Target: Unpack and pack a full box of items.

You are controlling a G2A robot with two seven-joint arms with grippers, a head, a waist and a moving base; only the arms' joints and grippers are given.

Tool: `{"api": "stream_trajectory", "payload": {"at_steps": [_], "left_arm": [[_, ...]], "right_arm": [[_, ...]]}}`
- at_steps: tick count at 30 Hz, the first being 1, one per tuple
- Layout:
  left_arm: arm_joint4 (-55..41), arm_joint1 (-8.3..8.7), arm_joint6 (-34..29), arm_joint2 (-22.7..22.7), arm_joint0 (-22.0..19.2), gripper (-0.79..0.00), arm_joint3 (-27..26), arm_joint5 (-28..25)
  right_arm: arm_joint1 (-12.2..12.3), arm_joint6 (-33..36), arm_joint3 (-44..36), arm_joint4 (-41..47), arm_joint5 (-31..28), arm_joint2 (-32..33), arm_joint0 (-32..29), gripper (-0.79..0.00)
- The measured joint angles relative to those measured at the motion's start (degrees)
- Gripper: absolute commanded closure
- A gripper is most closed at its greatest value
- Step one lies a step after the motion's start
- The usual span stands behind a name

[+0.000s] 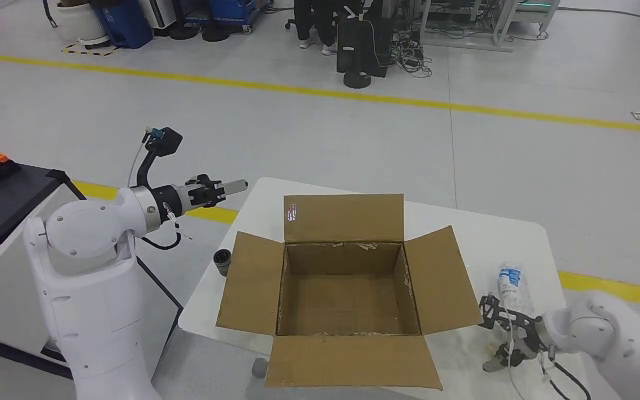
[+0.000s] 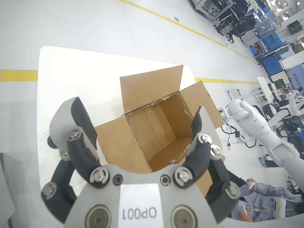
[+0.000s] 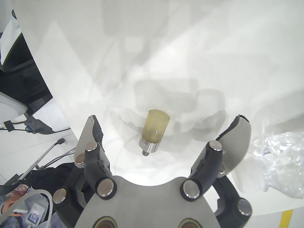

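Box (image 1: 345,290) stands mid-table, all four flaps out, floor bare. By my reckoning the unpacking is done and packing starts here.

Right gripper (image 3: 166,122): jaws wide, holding nothing, hanging over the table (image 3: 190,36) near its right end. Between the fingers lies a small stud part (image 3: 154,129), an amber cylinder on a metal base with a short threaded tip. It looks like rubber, though I can't be sure. It lies about midway between the two.

- Keep it centred while going down.
- Close across the amber body, not the metal collar or thread; round stock may roll if one pad lands first.
- The crumpled plastic bottle (image 3: 277,157) lies just beside one finger. Keep that finger from snagging it.

Right arm is low, wrist pitched down at the tabletop.

Left gripper (image 2: 139,106): jaws wide, empty, held high off the table's left edge, angled toward the box mouth.
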Motion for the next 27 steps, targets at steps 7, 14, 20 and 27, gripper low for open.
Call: {"api": "stream_trajectory", "payload": {"at_steps": [7,14,20,27], "left_arm": [[0.0,0.0,0.0,0.0,0.0,-0.785,0.0,0.0],[0.0,0.0,0.0,0.0,0.0,-0.785,0.0,0.0],[0.0,0.0,0.0,0.0,0.0,-0.785,0.0,0.0],[0.0,0.0,0.0,0.0,0.0,-0.785,0.0,0.0]], "right_arm": [[0.87,-0.24,-1.72,-1.45,0.42,1.46,-1.42,-0.533],[3.37,-1.01,-6.29,-2.15,1.55,6.41,-5.91,-0.536],[5.13,-0.06,-10.11,-2.21,3.62,9.67,-10.37,-0.499],[5.63,0.6,-11.93,-1.68,5.15,10.58,-12.44,-0.468]]}}
